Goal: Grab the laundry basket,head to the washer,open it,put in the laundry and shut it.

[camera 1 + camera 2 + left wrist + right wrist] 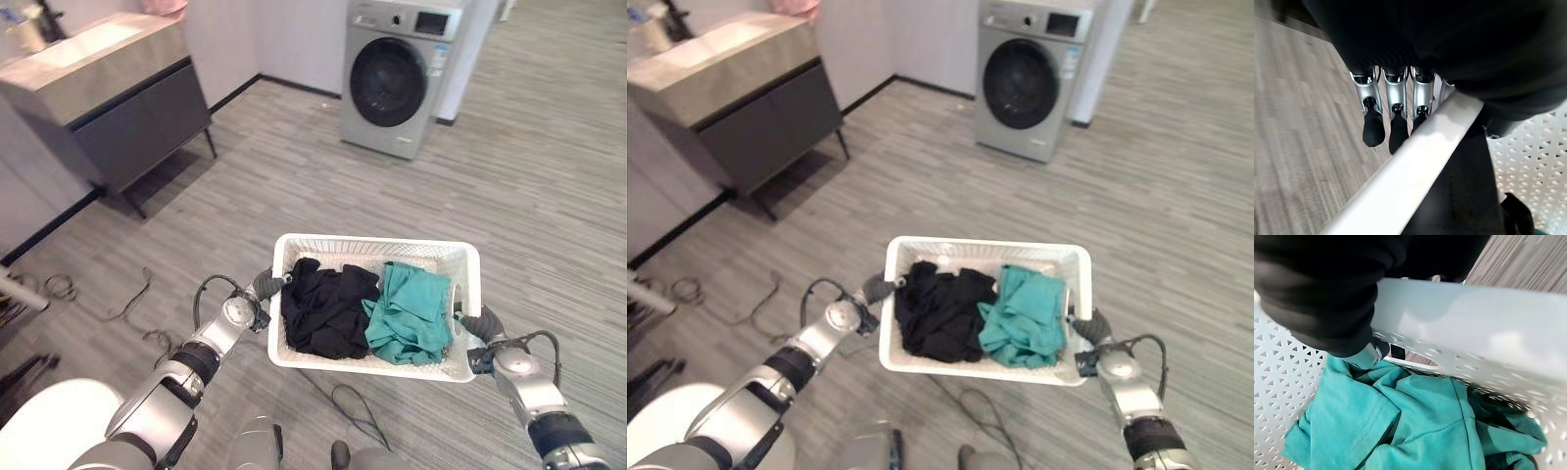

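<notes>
Basket [443, 257] is up off the floor between both hands: left hand [266, 285] curled over one end rim, right hand [477, 322] hooked on the other. Black clothes [325, 305] sit toward the left hand, teal ones [409, 313] toward the right. Washer [399, 70] is well ahead, door closed.

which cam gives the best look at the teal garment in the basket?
The right wrist view: the teal garment fills much of its lower half, seams and folds clear, against the basket wall. Both eye views show it whole but small, lying on the basket's right side beside the black clothes. The left wrist view catches just a sliver.
</notes>
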Robot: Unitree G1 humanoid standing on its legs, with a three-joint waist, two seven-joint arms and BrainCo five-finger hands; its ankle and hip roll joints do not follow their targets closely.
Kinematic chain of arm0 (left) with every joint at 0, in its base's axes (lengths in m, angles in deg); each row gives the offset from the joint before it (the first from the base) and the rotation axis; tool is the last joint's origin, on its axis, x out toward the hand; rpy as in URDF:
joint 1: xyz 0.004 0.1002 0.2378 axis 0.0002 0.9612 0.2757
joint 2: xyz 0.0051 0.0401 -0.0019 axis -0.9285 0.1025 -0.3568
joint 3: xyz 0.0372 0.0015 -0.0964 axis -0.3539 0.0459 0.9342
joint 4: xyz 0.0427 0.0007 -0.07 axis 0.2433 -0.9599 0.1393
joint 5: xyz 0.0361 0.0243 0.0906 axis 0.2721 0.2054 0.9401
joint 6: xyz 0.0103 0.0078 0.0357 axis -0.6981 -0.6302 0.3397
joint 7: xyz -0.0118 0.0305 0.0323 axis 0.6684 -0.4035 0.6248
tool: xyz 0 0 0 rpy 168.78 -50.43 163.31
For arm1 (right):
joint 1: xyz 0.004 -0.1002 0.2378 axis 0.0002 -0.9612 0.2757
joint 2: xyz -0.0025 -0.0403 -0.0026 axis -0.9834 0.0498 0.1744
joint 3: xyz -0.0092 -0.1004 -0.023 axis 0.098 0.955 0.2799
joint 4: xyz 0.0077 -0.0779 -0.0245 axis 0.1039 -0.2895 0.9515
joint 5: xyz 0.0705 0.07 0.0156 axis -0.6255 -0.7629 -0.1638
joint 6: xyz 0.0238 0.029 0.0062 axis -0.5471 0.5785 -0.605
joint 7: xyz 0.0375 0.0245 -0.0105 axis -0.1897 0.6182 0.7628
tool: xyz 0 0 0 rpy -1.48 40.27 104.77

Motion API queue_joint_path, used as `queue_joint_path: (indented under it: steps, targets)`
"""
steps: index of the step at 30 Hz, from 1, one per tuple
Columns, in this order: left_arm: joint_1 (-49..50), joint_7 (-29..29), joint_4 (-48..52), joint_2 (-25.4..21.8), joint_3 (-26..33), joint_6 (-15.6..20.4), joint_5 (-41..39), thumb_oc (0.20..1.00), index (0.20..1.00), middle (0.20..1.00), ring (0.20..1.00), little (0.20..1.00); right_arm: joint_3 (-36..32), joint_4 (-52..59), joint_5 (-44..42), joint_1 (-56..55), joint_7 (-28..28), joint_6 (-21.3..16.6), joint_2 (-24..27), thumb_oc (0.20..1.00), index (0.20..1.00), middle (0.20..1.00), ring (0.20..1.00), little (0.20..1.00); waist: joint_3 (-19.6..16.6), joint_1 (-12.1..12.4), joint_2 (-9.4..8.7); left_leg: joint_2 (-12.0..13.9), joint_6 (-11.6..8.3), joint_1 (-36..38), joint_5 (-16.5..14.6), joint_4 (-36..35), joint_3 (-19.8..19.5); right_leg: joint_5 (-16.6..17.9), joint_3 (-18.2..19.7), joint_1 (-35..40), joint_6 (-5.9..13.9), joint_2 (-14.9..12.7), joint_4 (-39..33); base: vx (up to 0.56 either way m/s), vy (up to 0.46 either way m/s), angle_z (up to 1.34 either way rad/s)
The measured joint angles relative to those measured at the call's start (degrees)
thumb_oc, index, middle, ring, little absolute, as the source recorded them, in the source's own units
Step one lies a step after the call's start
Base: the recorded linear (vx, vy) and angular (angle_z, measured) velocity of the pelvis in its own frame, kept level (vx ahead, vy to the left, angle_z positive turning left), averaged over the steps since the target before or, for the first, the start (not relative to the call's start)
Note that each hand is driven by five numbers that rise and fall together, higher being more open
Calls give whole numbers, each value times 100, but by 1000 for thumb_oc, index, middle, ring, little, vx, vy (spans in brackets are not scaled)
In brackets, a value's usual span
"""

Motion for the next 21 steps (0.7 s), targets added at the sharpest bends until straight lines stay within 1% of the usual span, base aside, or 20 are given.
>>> queue_joint_path:
  steps: [2, 3, 4, 5, 6, 7, 8, 9, 10, 11, 12, 13, 14, 15, 16, 17, 18, 19, 20, 21]
  targets:
    - [-173, 2, -100, 4, -113, 2, -46, 200, 200, 200, 200, 200, -17, -9, 0, 39, 2, -2, 20, 200, 200, 200, 200, 200, -9, 28, -13, 69, -52, 15, 56, -1075, -259, -128, 132, 99, 64, -20, -144, 331, 109, -46]
    - [-242, 3, -153, 9, -186, 5, -50, 200, 200, 200, 200, 200, -39, -72, 0, 76, 2, -3, 21, 200, 200, 200, 200, 200, 5, 42, 2, 200, -123, -7, 172, -1567, -448, -179, 287, 194, 188, -50, -158, 318, 122, -46]
    - [-246, 8, -195, 9, -223, 3, -50, 200, 200, 200, 200, 200, -32, -118, 1, 109, 18, -3, 19, 200, 200, 200, 200, 200, 1, 72, 7, 283, -157, 78, 211, -1859, -487, -220, 368, 276, 254, -103, -179, 409, 187, -60]
    - [-251, 4, -201, 15, -299, 2, -73, 200, 200, 200, 200, 200, -39, -146, 1, 135, 9, -3, 39, 200, 200, 200, 200, 200, -8, 74, 36, 326, -114, 183, 188, -2071, -454, -330, 473, 408, 422, -183, -214, 224, 108, -51]
    - [-239, 1, -205, 47, -342, 2, -119, 200, 200, 200, 200, 200, -39, -171, 0, 129, 14, -5, 83, 200, 200, 200, 200, 200, -19, 71, 100, 354, 38, 276, 81, -2015, -410, -424, 497, 548, 560, -248, -221, 357, 197, -41]
    - [-234, 7, -230, 98, -395, -2, -187, 200, 200, 200, 200, 200, -35, -225, -2, 131, 21, -6, 145, 200, 200, 200, 200, 200, -75, 38, 206, 355, 252, 456, -137, -2041, -243, -597, 531, 701, 729, -284, -252, 138, 91, -24]
    - [-238, 1, -217, 118, -393, 6, -215, 200, 200, 200, 200, 200, -33, -263, -5, 123, 19, -14, 144, 200, 200, 200, 200, 200, -80, 14, 195, 301, 161, 542, 313, -2057, -140, -768, 567, 779, 885, -408, -154, 344, 260, -37]
    - [-237, -10, -168, 81, -401, 5, -218, 200, 200, 200, 200, 200, -28, -253, -6, 116, 30, -20, 133, 200, 200, 200, 200, 200, -88, 60, 149, 149, 133, 665, 504, -2021, 114, -897, 624, 736, 1050, -680, 34, 337, 246, -64]
    - [-254, -1, -142, -9, -406, -3, -222, 200, 200, 200, 200, 200, -40, -227, -1, 184, 69, -28, 114, 200, 200, 200, 200, 200, -110, 148, 180, -25, 177, 732, 553, -1971, 232, -845, 605, 603, 1038, -881, 339, 441, 317, -80]
    - [-258, -6, -142, -14, -332, 2, -223, 200, 200, 200, 200, 200, -36, -232, -2, 191, 100, -65, 70, 200, 200, 200, 200, 200, -124, 210, 218, -165, 281, 816, 693, -1993, 234, -856, 602, 481, 1084, -973, 635, 317, 213, -40]
    - [-322, -10, -171, -16, -358, -3, -222, 200, 200, 200, 200, 200, -30, -239, -2, 165, 101, -49, 12, 200, 200, 200, 200, 200, -135, 151, 199, -339, 392, 869, 605, -1933, 248, -759, 594, 565, 1157, -1084, 749, 270, 201, 6]
    - [-387, -12, -206, 9, -368, -3, -222, 200, 200, 200, 200, 200, -26, -290, -3, 180, 100, -46, 9, 200, 200, 200, 200, 200, -134, 128, 196, -425, 469, 943, 544, -1950, 234, -727, 694, 454, 1227, -1127, 1142, 166, 129, 31]
    - [-399, -19, -209, 4, -384, -3, -222, 200, 200, 200, 200, 200, -22, -366, -2, 222, 102, -46, -21, 200, 200, 200, 200, 200, -135, 132, 200, -455, 534, 1106, 523, -2064, 268, -667, 852, 119, 1333, -1120, 1929, 241, 178, 13]
    - [-399, -28, -214, -9, -407, -4, -221, 200, 200, 200, 200, 200, -11, -413, -2, 258, 107, -46, -29, 200, 200, 200, 200, 200, -138, 150, 204, -439, 563, 1197, 528, -2130, 270, -681, 928, -127, 1470, -1099, 2443, 154, 115, -5]
    - [-385, -42, -215, 0, -430, -1, -222, 200, 200, 200, 200, 200, 67, -498, 0, 331, 119, -50, -62, 200, 200, 200, 200, 200, -136, 172, 152, -524, 704, 1358, 434, -2199, 295, -391, 974, -556, 1674, -1061, 3263, 405, 294, -11]
    - [-346, -90, -355, -76, -485, -11, -221, 200, 200, 200, 200, 200, 201, -727, 1, 527, 120, -50, -113, 200, 200, 200, 200, 200, -151, 134, 177, -539, 757, 1630, 366, -2259, 327, 37, 887, -1323, 1851, -1040, 4898, 244, 176, -7]
    - [-349, -90, -358, -53, -501, -10, -220, 200, 200, 200, 200, 200, 202, -749, 2, 524, 122, -50, -130, 200, 200, 200, 200, 200, -146, 122, 184, -549, 876, 1693, 275, -2233, 316, 19, 794, -1493, 1806, -1027, 5030, 340, 206, -9]
    - [-378, -129, -404, -90, -618, -13, -218, 200, 200, 200, 200, 200, 211, -862, 2, 611, 124, -46, -165, 200, 200, 200, 200, 200, -138, 154, 176, -554, 989, 1780, 194, -2237, 358, 40, 550, -1680, 1719, -1056, 5191, 300, 50, -9]
    - [-376, -99, -431, -136, -649, -13, -217, 200, 200, 200, 200, 200, 257, -930, 2, 661, 142, -46, -189, 200, 200, 200, 200, 200, -119, 113, 210, -546, 1039, 1986, 90, -2264, 348, -278, 93, -1998, 1394, -1025, 5237, 307, 51, -8]
    - [-382, -96, -429, -140, -637, -11, -217, 200, 200, 200, 200, 200, 265, -932, 2, 661, 152, -46, -188, 200, 200, 200, 200, 200, -119, 95, 222, -528, 1012, 2061, 82, -2261, 362, -364, 48, -2052, 1253, -905, 5066, 333, 5, 2]
